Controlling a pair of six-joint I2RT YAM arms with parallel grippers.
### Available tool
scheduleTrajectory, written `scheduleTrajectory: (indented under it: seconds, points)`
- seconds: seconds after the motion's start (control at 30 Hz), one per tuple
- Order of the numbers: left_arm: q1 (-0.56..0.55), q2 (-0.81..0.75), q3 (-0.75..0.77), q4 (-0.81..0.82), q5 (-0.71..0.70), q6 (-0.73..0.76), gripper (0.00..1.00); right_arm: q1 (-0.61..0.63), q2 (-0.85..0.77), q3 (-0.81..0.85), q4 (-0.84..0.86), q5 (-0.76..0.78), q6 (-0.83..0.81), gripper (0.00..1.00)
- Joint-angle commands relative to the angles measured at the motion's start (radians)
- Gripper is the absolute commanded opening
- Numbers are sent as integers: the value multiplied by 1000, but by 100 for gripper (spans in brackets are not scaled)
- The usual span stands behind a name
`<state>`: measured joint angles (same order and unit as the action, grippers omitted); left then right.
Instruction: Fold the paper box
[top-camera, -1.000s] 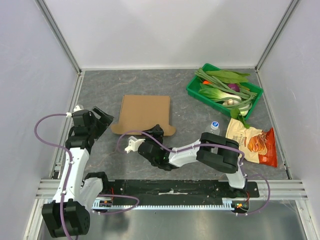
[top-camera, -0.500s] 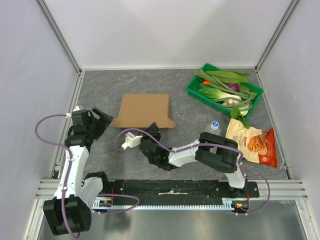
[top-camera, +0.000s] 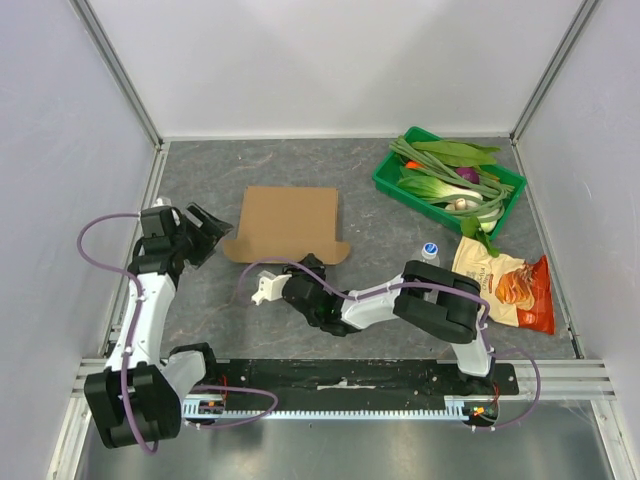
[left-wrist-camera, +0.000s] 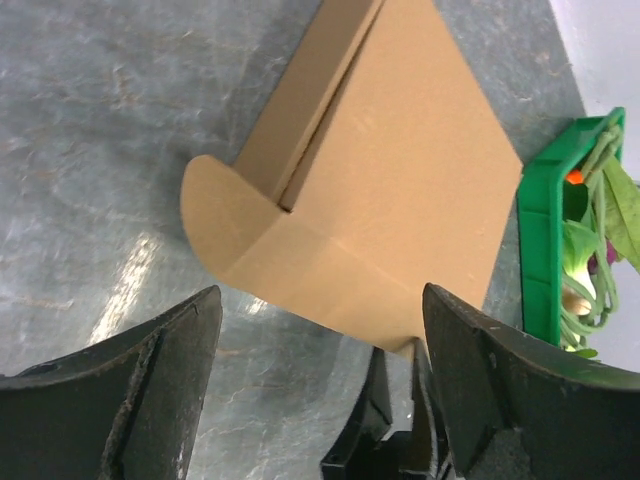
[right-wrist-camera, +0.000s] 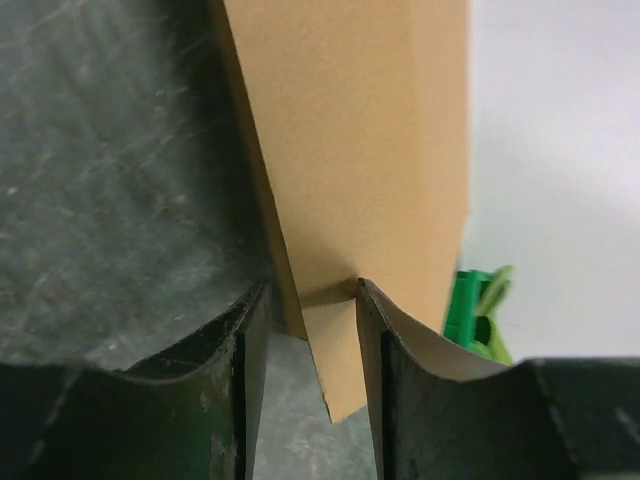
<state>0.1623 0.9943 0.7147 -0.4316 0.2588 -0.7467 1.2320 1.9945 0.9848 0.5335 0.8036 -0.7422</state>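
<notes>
Top external view, left to right: we find the left gripper spread wide beside the left tab of the paper box, seemingly to steady it. The box lies mid-table. The right gripper straddles its near flap, probably to raise it; we cannot tell whether it clamps.

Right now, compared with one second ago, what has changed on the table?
The left gripper moved slightly away from the bases, open beside the box's left corner. The right gripper narrowed around the box's near flap. The tray, bottle and snack bag stayed put.
</notes>
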Motion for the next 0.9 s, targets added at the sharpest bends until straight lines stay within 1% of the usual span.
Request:
scheduleTrajectory:
  seconds: [0.0,0.07,0.1,0.13,0.17,0.2,0.23,0.27,0.3,0.33,0.37,0.4,0.43,0.47,0.5,0.57,0.6,0.7,0.77,0.83,0.87]
  points:
    - [5,56,68,89,96,72,86,-37,-62,-2,-191,-174,188,49]
    - [5,107,81,126,105,81,85,-46,-111,3,-233,-204,227,60]
    - [5,133,86,145,114,90,83,-58,-152,53,-291,-290,253,66]
    - [5,156,98,165,137,102,78,-69,-172,75,-382,-290,324,72]
    - [5,218,110,189,154,110,74,-77,-200,87,-404,-297,354,76]
    - [5,257,144,197,174,130,69,-88,-265,110,-437,-338,394,83]
    - [3,294,167,197,227,141,62,-130,-293,130,-508,-437,488,86]
    - [5,370,184,197,250,148,58,-159,-315,153,-536,-493,557,87]
    - [0,403,216,197,263,144,58,-195,-338,210,-596,-561,614,89]
    - [-1,434,230,197,299,141,59,-271,-342,239,-674,-674,726,89]
    - [-7,467,242,200,304,139,61,-305,-341,285,-700,-685,780,90]
    - [-13,478,259,203,275,142,64,-334,-338,307,-749,-693,817,91]
    - [-24,483,265,208,264,150,66,-394,-330,327,-770,-793,846,91]
    - [-29,497,272,211,248,156,68,-417,-318,357,-783,-831,859,92]
    - [-33,506,284,203,217,170,69,-460,-310,365,-787,-836,885,93]
    - [-37,559,313,191,212,188,69,-511,-255,428,-817,-860,944,94]
    - [-43,581,325,157,212,197,67,-561,-235,449,-846,-869,958,93]
    - [-69,645,332,149,214,216,61,-626,-157,497,-842,-926,974,92]
    - [-76,662,321,145,209,216,57,-637,-94,532,-851,-928,952,89]
    - [-78,669,312,140,192,216,56,-637,-71,537,-853,-929,940,86]
    - [-78,667,307,133,160,224,52,-637,-60,529,-843,-922,939,83]
